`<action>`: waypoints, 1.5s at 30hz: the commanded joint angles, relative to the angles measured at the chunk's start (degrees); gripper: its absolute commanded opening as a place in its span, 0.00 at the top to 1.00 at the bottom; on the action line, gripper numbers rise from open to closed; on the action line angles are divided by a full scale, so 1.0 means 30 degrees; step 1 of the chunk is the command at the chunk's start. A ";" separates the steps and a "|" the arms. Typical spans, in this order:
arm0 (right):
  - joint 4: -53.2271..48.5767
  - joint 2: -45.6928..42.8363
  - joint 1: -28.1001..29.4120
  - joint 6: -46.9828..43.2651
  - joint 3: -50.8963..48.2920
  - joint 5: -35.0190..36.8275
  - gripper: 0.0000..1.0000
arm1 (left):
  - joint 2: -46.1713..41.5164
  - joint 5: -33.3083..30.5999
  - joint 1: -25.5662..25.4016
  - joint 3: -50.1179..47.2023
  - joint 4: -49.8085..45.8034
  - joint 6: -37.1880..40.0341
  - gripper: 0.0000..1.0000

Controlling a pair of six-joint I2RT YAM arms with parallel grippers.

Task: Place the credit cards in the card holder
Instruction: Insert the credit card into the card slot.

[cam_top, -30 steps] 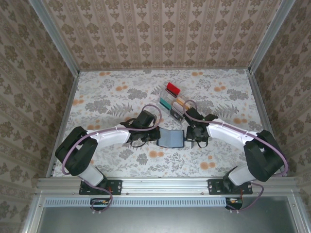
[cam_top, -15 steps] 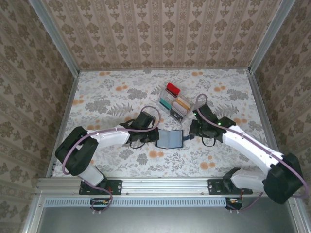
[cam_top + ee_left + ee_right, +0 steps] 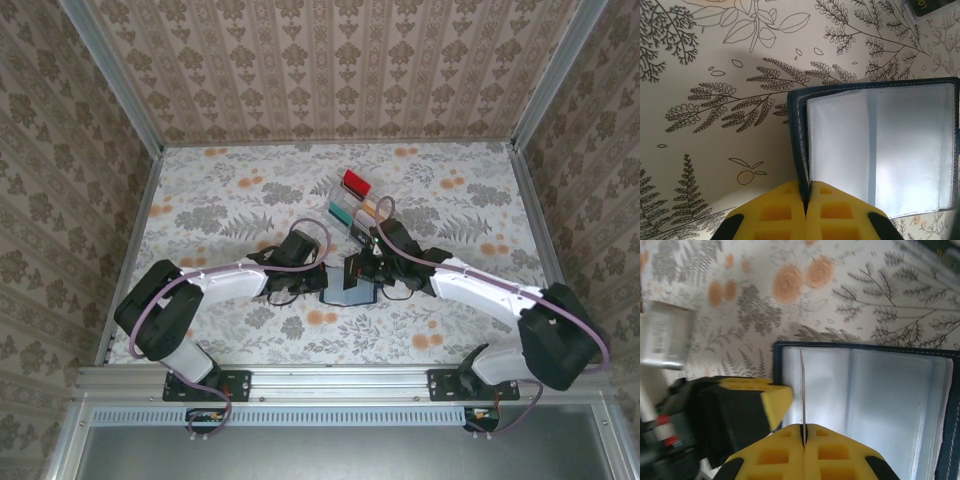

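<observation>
At the card holder's (image 3: 880, 150) left edge, my left gripper (image 3: 807, 195) is clamped tight on the navy cover. The holder lies open, pale inside up, on the table (image 3: 220, 200). Just above that inside, my right gripper (image 3: 803, 432) is pinched closed on one thin card (image 3: 801, 385), seen edge-on. Beyond the holder, a clear rack (image 3: 333, 192) has the other cards (image 3: 356, 182).

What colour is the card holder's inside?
The card holder is pale blue-grey inside, shown best in the left wrist view.
</observation>
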 commanded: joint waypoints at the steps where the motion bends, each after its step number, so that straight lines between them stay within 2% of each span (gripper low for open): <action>1: 0.2848 0.1155 -0.0023 0.0958 -0.1116 -0.0683 1.00 | 0.0511 -0.0274 0.0119 -0.0089 -0.0366 -0.0057 0.94; 3: 0.3122 0.1524 -0.0165 0.0887 -0.1486 -0.0729 1.00 | 0.0549 -0.0313 0.0142 -0.0072 -0.0485 -0.0021 0.87; 9: 0.3882 0.2080 -0.0466 0.0659 -0.2689 -0.1073 1.00 | 0.0345 -0.0781 0.0180 -0.0094 -0.1002 0.0014 0.79; 11: 0.4399 0.2094 -0.0624 0.0693 -0.3111 -0.1067 1.00 | 0.0324 -0.1002 0.0187 -0.0134 -0.1211 0.0031 0.74; 13: 0.5072 0.2390 -0.0700 0.0775 -0.3404 -0.1311 1.00 | 0.0324 -0.0931 0.0205 -0.0230 -0.0940 0.0100 0.79; 17: 0.5490 0.3496 -0.0759 0.0673 -0.3412 -0.1766 1.00 | 0.0555 -0.1449 0.0212 -0.0011 -0.1623 0.0068 0.81; 22: 0.7340 0.4454 -0.0744 0.1065 -0.3911 -0.2329 1.00 | 0.1034 -0.1567 0.0203 0.0222 -0.2130 0.0093 0.91; 27: 0.8228 0.4968 -0.0729 0.1201 -0.3813 -0.3035 1.00 | 0.1415 -0.1926 0.0171 0.0440 -0.2860 0.0078 0.91; 31: 0.6059 0.4352 -0.0730 0.0399 -0.3423 -0.2403 1.00 | 0.0947 -0.2489 0.0210 0.0438 -0.3382 0.0063 0.86; 33: 0.5759 0.3627 -0.0856 0.0421 -0.3778 -0.2003 1.00 | 0.0481 -0.2852 0.0175 0.0308 -0.3546 0.0006 0.80; 35: 0.5310 0.3612 -0.1066 0.0310 -0.3703 -0.2236 1.00 | 0.0088 -0.3003 0.0222 0.0020 -0.3322 -0.0085 0.69; 36: 0.4661 0.3763 -0.1137 0.0302 -0.3479 -0.2270 1.00 | -0.0025 -0.2971 0.0201 -0.0073 -0.3124 -0.0016 0.68; 39: 0.5045 0.4200 -0.1133 0.0366 -0.3436 -0.2718 1.00 | 0.0130 -0.2778 0.0216 0.0083 -0.3031 0.0131 0.71; 43: 0.5629 0.4823 -0.1085 0.0886 -0.3336 -0.3330 1.00 | 0.0652 -0.2485 0.0202 0.0359 -0.3296 0.0357 0.85; 45: 0.5475 0.4961 -0.1079 0.1101 -0.3179 -0.3370 0.99 | 0.0687 -0.2415 0.0231 0.0157 -0.2992 0.0390 0.90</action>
